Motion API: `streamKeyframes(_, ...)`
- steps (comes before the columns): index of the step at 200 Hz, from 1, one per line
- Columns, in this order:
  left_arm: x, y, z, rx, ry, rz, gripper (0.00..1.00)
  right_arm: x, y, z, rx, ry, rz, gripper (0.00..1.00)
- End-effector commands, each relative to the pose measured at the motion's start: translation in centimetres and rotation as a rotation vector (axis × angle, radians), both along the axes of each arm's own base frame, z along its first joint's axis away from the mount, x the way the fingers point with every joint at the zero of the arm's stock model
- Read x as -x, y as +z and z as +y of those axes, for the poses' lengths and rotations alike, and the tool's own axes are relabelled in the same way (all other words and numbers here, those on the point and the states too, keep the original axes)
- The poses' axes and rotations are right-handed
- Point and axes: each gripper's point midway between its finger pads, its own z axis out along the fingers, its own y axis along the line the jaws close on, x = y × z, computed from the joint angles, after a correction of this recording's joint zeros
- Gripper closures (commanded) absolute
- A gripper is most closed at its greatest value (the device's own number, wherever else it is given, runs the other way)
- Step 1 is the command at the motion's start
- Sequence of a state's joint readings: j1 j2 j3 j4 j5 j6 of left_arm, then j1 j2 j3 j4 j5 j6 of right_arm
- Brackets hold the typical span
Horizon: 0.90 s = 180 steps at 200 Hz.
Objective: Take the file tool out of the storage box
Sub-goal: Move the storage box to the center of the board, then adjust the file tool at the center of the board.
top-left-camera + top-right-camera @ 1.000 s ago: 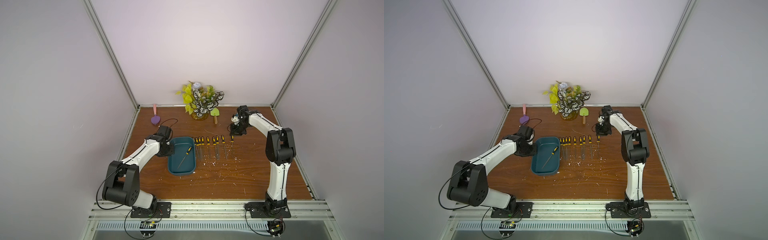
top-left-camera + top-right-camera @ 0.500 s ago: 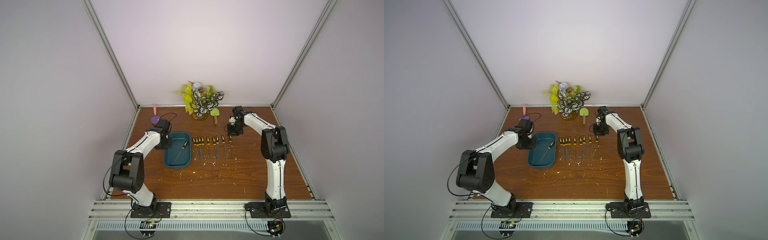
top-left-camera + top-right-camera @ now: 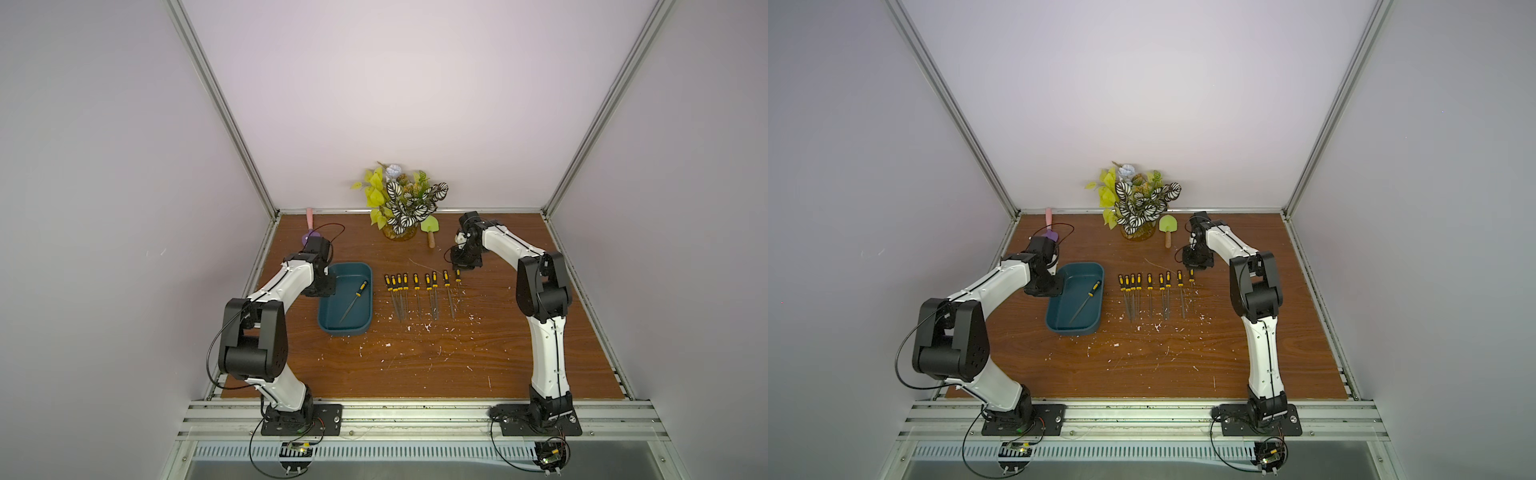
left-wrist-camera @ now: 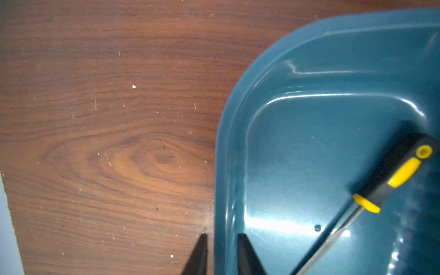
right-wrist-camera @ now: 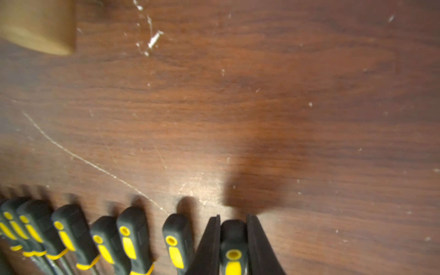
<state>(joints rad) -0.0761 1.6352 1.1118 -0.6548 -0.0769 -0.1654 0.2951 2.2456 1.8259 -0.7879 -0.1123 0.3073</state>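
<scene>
Left wrist view puts the left gripper [image 4: 222, 237] astride the box [image 4: 228, 147] wall. One of its fingers [image 4: 198, 257] stands outside over the table [image 4: 95, 119], its partner inside over the box floor. They are apart, and a sliver of wood shows between the outer finger and the rim, so the wall seems to sit between them unpinched.

Beyond the inner finger, across the box floor, lies the file [image 4: 371, 195], flat and alone in the box. Its black-and-yellow handle rests close to the wall opposite the fingers. The blade slants back toward the fingers' wall and toward the arm's base. Both top views show that long axis running diagonal to the box, not along it.

Farther out, the right gripper [image 5: 233, 226] is clamped on the handle of the end file [image 5: 233, 250] in the row [image 5: 128, 240] laid out on the table. It is well apart from the box, with the whole row between.

The left arm is therefore the nearer one, and its jaws are free. By my reading, the pick calls for them to rise clear of the wall and shift toward the inner finger's side. They would then turn to cross the handle square to that diagonal. The handle's closeness to the opposite wall may leave little room for the farther finger.
</scene>
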Motion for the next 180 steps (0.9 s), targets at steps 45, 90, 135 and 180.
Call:
streamKeyframes(45, -0.8, 3.2, -0.1, 0.032, 0.002, -0.097, 0.51, 0.0, 1.1, 0.3, 0.019, -0.007, -0.030, 0.73)
streamKeyframes(90, -1.2, 6.0, -1.0, 0.096, 0.002, -0.178, 0.47, 0.1, 2.7, 0.5, 0.000, -0.007, -0.065, 0.69)
streamKeyframes(135, -0.4, 7.6, -2.0, 0.171, 0.010, -0.226, 0.46, 0.9, 8.6, 1.7, -0.063, 0.009, -0.228, 0.64)
streamKeyframes(180, 0.2, 6.7, -2.2, 0.185, 0.016, -0.235, 0.46, 6.3, 10.1, 7.8, -0.169, 0.098, -0.325, 0.62)
